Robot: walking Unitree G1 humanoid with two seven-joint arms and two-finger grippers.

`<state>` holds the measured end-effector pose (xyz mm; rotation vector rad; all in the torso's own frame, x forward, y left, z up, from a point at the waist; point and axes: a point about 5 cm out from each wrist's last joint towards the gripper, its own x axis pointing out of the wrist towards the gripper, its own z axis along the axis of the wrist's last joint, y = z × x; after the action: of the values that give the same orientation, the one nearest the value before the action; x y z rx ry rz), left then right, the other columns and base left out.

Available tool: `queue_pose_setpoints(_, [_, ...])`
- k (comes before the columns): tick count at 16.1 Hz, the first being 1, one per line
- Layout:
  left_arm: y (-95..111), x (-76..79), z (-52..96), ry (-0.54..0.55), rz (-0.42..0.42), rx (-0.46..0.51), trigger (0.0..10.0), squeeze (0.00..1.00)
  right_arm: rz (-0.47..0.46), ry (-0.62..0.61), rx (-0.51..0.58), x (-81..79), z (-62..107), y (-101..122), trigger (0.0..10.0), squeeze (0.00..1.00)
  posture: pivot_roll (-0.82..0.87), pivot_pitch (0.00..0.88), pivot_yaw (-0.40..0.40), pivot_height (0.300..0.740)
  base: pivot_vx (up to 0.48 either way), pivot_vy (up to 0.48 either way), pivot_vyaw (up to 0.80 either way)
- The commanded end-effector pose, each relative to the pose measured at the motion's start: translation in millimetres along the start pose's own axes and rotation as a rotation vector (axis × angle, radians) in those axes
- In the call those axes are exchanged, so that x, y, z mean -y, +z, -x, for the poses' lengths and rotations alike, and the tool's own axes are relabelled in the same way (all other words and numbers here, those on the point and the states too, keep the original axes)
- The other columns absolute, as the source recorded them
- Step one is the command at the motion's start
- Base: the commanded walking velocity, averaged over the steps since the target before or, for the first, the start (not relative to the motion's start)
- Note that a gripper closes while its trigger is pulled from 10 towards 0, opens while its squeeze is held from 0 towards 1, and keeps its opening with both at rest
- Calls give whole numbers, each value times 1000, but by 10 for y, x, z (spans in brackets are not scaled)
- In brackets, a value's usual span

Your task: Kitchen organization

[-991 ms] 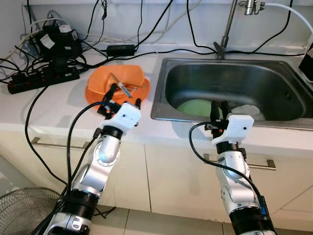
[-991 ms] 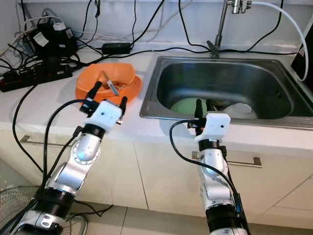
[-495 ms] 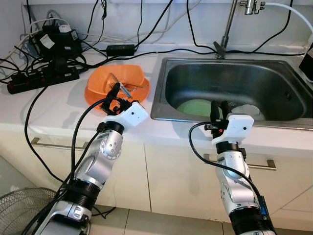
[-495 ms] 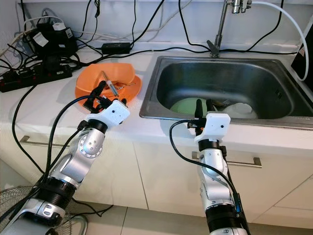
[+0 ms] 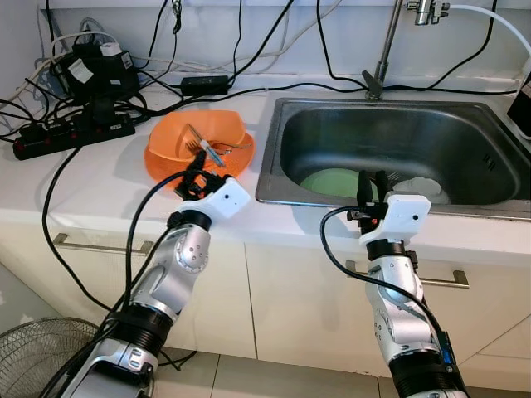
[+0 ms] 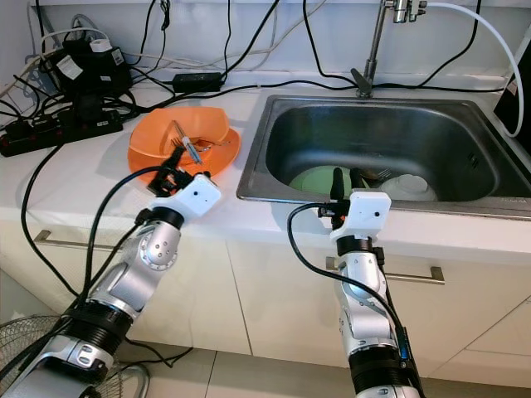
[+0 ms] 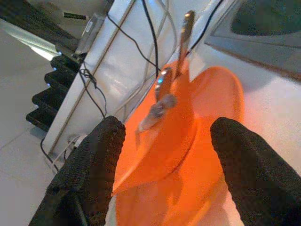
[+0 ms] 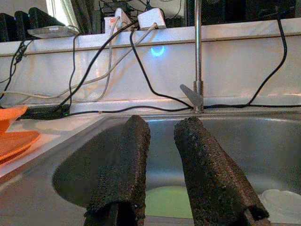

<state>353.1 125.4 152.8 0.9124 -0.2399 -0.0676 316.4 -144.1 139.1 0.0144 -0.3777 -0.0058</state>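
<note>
Left wrist view: orange plate (image 7: 207, 141) flat on the white surface (image 7: 277, 108), orange bowl (image 7: 164, 141) tilted on it, metal utensils (image 7: 171, 75) leaning out of the bowl. Left end effector (image 7: 162, 155) fingers spread wide, nothing between them; bowl and plate lie straight ahead, framed between the fingers (image 7: 94, 165), not touching.

Head views add placement: plate, bowl and utensils sit on the surface just left of the sink (image 5: 489, 195), left end effector (image 5: 196, 170) at the plate's near edge. Power strip (image 5: 70, 128) and tangled cables (image 5: 99, 83) farther back left.

Right wrist view: fingers (image 8: 124, 165) set narrow, a slim gap, gripping nothing. Faucet (image 8: 197, 56) beyond. Right end effector (image 5: 370, 184) stands at the sink's front rim. Green plate (image 5: 328, 181) and white dish (image 5: 419, 186) lie on the sink floor just beyond and below it.
</note>
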Motion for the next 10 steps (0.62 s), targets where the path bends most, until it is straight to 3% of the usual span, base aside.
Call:
queue_pose_setpoints(1, [73, -8, -34, 0, 7, 35, 10000, 0, 8, 7, 9, -23, -28, 15, 10000, 0, 42, 0, 88, 740, 0, 0, 0])
queue_pose_setpoints(2, [102, 6, -35, -4, 9, 50, 10000, 0, 8, 7, 10, -22, -30, 15, 10000, 0, 42, 0, 88, 740, 0, 0, 0])
queue_pose_setpoints(3, [115, 14, -37, -6, 6, 55, 7294, 0, 8, 7, 10, -23, -30, 15, 10000, 0, 42, 0, 89, 740, 0, 0, 0])
queue_pose_setpoints(4, [127, 16, -41, -2, -4, 60, 6549, 0, 7, 6, 10, -25, -28, 14, 10000, 0, 41, 0, 90, 740, 0, 0, 0])
queue_pose_setpoints(5, [137, 9, -48, 6, -13, 63, 9373, 0, 7, 6, 10, -25, -28, 13, 10000, 0, 41, 0, 90, 740, 0, 0, 0])
queue_pose_setpoints(6, [145, -1, -62, 12, -22, 61, 10000, 0, 6, 5, 9, -25, -28, 13, 10000, 0, 42, 0, 90, 740, 0, 0, 0])
queue_pose_setpoints(10, [145, -55, -130, 41, -57, 40, 10000, 0, 6, 4, 8, -23, -27, 11, 10000, 0, 43, 0, 89, 740, 0, 0, 0])
